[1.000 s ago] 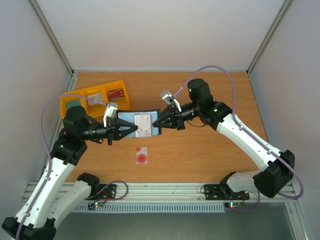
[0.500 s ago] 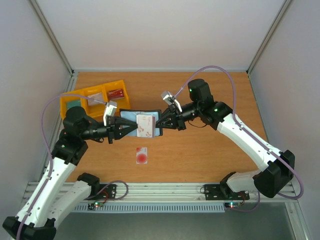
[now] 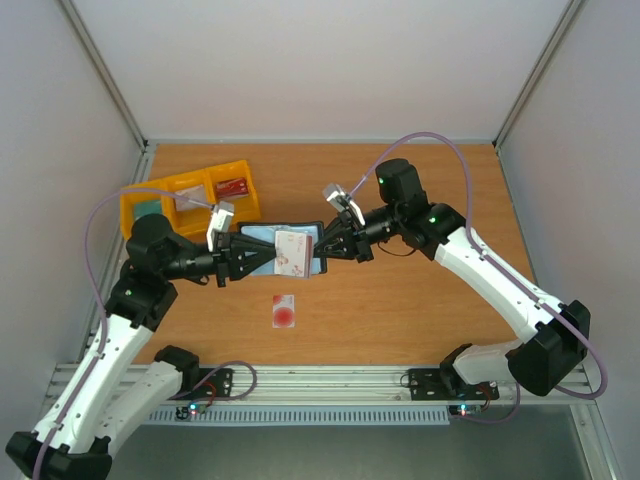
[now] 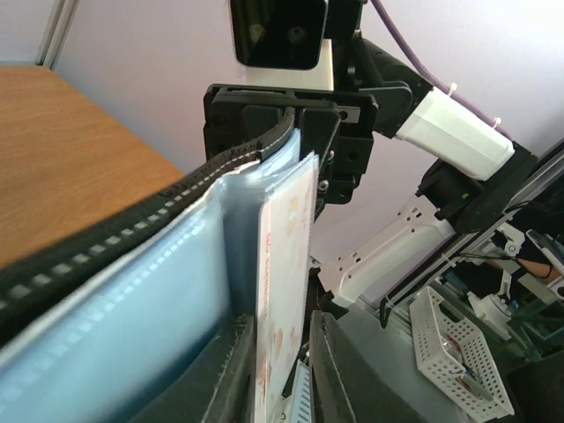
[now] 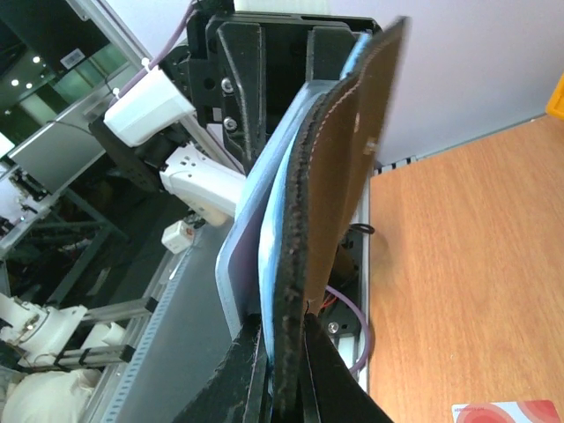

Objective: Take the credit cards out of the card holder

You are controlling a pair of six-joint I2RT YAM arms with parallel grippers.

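Note:
The black card holder [image 3: 262, 236] hangs open above the table between both grippers, its grey-blue pockets [image 4: 132, 308] showing. My right gripper [image 3: 317, 247] is shut on its right edge [image 5: 339, 176], the jaws [image 5: 284, 352] pinching the black cover. My left gripper [image 3: 272, 256] is opening around the white card with small red marks [image 3: 292, 252], which stands partly out of a pocket; in the left wrist view this card [image 4: 286, 264] sits between my fingers [image 4: 280, 370]. The white card with the big red circle [image 3: 284, 311] lies flat on the table below. The dark red card is in the yellow bin at the back left.
Yellow bins [image 3: 130, 212] with teal, whitish and red cards stand at the back left, just behind the left arm. White walls close in the table on three sides. The red-circle card's corner shows in the right wrist view [image 5: 511, 412].
The white card with red marks has come up out of the pocket and tilted on edge in my left gripper. The holder has barely moved. Both arms have barely shifted.

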